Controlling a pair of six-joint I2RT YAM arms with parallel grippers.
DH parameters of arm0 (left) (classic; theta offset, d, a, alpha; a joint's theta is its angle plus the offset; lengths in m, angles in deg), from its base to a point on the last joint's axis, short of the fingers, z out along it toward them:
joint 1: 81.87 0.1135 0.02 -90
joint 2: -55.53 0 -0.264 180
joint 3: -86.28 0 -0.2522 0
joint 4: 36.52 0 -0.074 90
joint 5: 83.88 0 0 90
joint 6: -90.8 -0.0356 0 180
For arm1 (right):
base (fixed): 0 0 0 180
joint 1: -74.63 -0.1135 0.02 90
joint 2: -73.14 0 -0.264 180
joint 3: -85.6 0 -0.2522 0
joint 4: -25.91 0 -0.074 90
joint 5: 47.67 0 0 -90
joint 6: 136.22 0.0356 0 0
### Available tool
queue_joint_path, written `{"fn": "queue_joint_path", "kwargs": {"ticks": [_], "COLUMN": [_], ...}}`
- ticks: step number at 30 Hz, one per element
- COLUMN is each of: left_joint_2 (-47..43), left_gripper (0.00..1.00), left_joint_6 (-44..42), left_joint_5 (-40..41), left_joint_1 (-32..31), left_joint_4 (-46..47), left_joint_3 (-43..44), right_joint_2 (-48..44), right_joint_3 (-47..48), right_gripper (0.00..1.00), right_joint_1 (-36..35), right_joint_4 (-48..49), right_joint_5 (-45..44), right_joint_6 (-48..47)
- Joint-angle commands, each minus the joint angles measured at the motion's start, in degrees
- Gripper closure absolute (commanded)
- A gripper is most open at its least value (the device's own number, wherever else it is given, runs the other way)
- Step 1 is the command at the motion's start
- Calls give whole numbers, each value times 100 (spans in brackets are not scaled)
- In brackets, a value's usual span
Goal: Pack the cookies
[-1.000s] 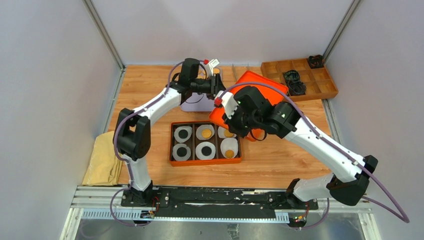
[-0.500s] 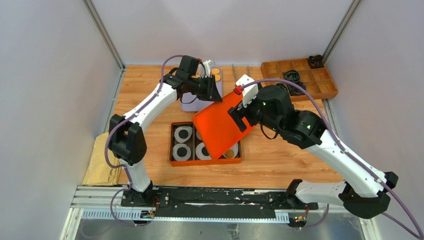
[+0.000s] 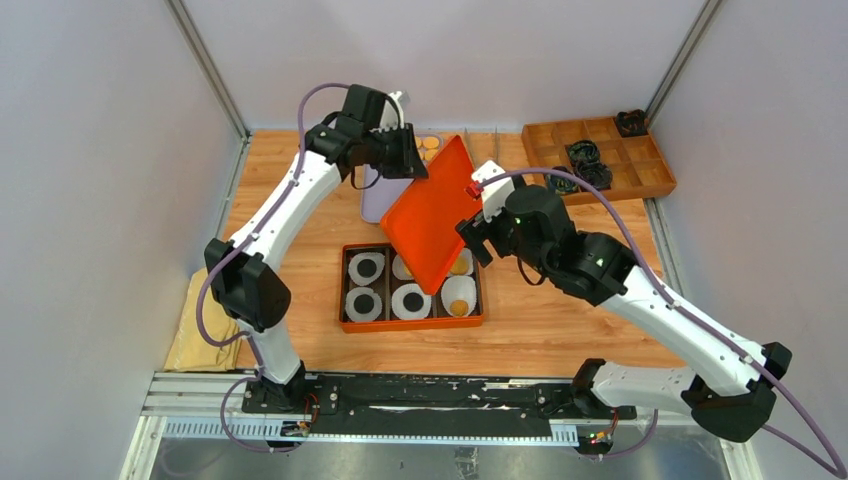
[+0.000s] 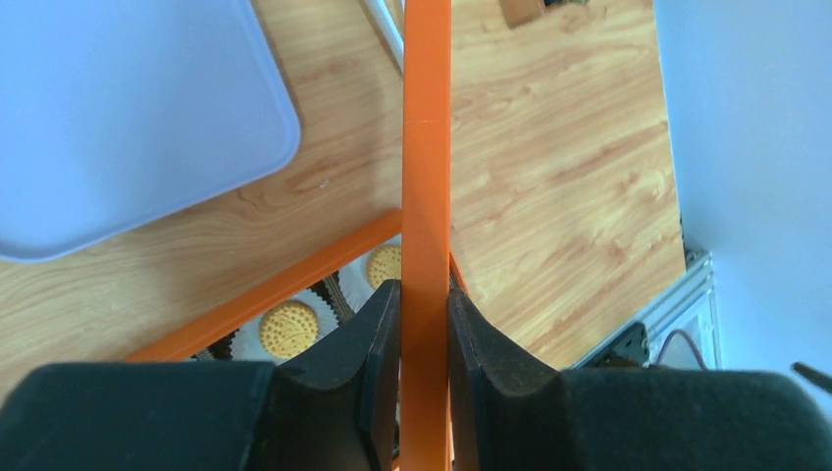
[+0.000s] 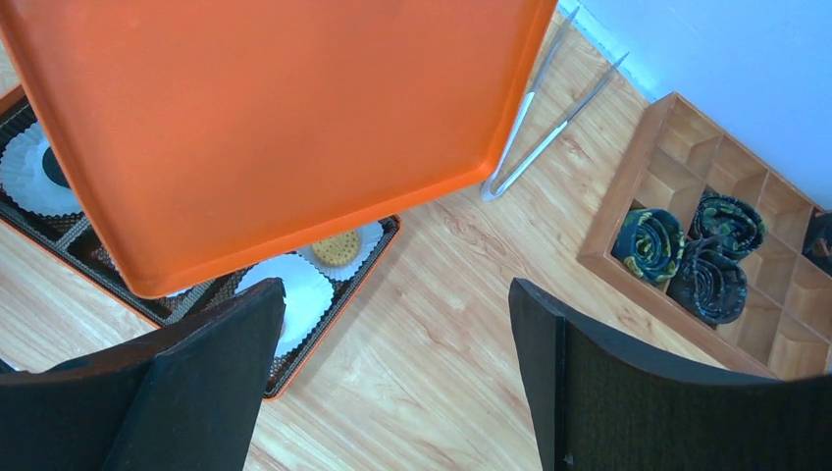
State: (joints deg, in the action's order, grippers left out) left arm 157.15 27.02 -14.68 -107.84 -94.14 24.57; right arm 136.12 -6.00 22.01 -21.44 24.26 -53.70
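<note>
Now the left arm is stretched long toward the far side of the table, and the left gripper (image 3: pixel 408 160) is pinching the upper edge of the orange lid (image 3: pixel 430 215). The left wrist view shows its fingers (image 4: pixel 378 334) pressed tight against both faces. The lid hangs steeply tilted, with its upper edge at the far side and its lower corner dipping over the middle of the orange box (image 3: pixel 410 325). It hides part of the 6 cells, and I cannot tell whether it touches the box. The right arm bends in from the right, forearm angled toward the centre. The right gripper (image 5: pixel 392 294) sits just beside the lid's right edge with its fingers spread wide and nothing between them. As for the cookies (image 3: pixel 459 307), 2 show in the box's right-hand cells on white paper liners (image 3: pixel 366 268). A few more lie on the lavender tray (image 3: pixel 375 205) at the far side, behind the lid. Tongs (image 5: pixel 549 108) lie on the wood near a wooden organizer (image 3: pixel 600 155).
</note>
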Motion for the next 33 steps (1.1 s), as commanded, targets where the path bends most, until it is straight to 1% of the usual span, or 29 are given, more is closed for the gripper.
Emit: {"fn": "queue_joint_path", "kwargs": {"ticks": [1, 4, 6, 10, 14, 18, 20, 26, 33], "left_joint_2": [24, 165, 245, 402, 533, 699, 762, 735, 401], "left_gripper": [100, 100, 100, 100, 100, 100, 100, 100, 100], "left_joint_6": [638, 820, 1095, 1310, 1351, 1364, 1373, 1358, 1337], "left_joint_5": [379, 496, 483, 565, 687, 653, 579, 582, 458], "left_joint_1": [124, 198, 353, 507, 528, 545, 550, 559, 559], "left_joint_4": [-255, -478, -621, -930, -1130, -1125, -1125, -1125, -1125], "left_joint_3": [445, 564, 565, 992, 1350, 1349, 1333, 1442, 1289], "right_joint_2": [-144, -160, -112, 38, 467, 773, 917, 1430, 2139], "right_joint_3": [-407, -646, -828, -1221, -1140, -1054, -1000, -933, -933], "right_gripper": [10, 10, 10, 8, 7, 6, 6, 6, 6], "right_joint_1": [-27, -33, -164, -426, -816, -1249, -1358, -1444, -1420], "right_joint_4": [590, 856, 1199, 1905, 2098, 2334, 2399, 2702, 3558], "right_joint_5": [-146, -130, -97, -51, -279, -589, -637, -874, -1562], "right_joint_6": [100, 85, -17, -132, -270, -454, -455, -427, -651]}}
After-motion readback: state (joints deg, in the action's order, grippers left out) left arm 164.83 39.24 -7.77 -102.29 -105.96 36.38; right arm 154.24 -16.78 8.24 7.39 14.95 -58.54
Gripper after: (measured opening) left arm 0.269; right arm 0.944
